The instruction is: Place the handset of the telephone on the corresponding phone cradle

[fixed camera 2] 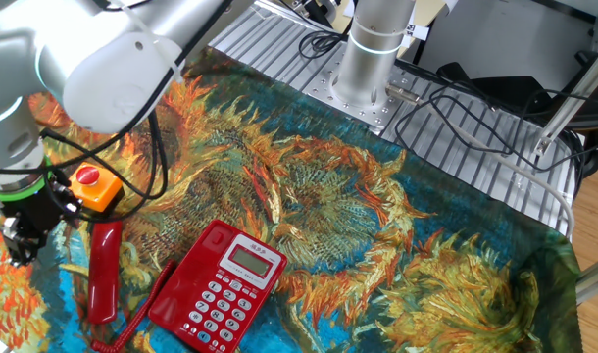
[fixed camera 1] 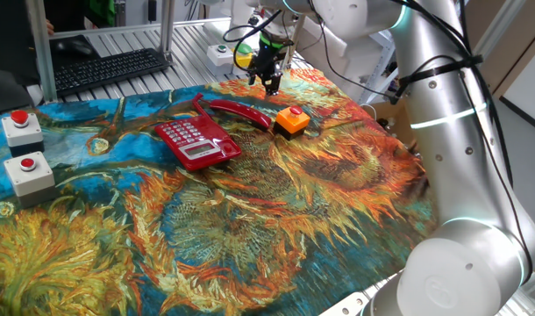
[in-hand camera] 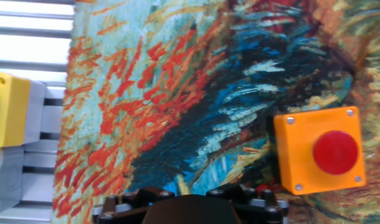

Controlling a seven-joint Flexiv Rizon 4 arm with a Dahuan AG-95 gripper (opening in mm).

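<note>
1. Gripper: it hangs above the cloth with nothing in it; the jaws stand wide apart.
2. Handset: it lies flat just near-left of the gripper, long axis running left–right, apart from the telephone, beyond its far edge, off the cradle.
3. Orange button box: it crowds the handset's right end.
4. Patterned cloth: soft, may wrinkle.

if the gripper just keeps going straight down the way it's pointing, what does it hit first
Probably bare tablecloth. The gripper points down just beyond the handset, with the orange button box off to one side. Depth is unclear, so it might graze the handset.
</note>
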